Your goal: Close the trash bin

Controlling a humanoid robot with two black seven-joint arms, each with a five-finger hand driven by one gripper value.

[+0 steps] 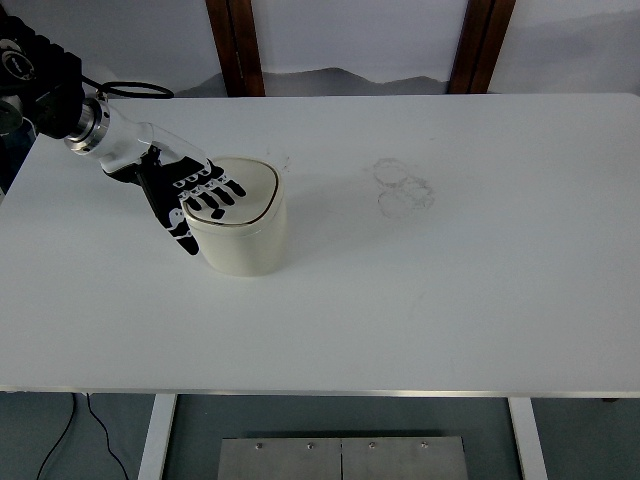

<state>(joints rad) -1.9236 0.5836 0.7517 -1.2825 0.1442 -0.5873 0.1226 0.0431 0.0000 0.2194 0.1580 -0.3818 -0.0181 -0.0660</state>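
Observation:
A small cream trash bin [243, 232] stands on the white table [420, 300], left of centre. Its lid [250, 190] lies flat and closed on top, with a thin dark rim line. My left hand [200, 196] comes in from the upper left. Its fingers [222, 193] are spread and rest flat on the left part of the lid, and its thumb [180, 228] hangs down along the bin's left side. It grasps nothing. The right arm is out of view.
Faint ring marks [403, 187] show on the table right of the bin. A black cable [135, 88] loops behind my left arm at the table's far left edge.

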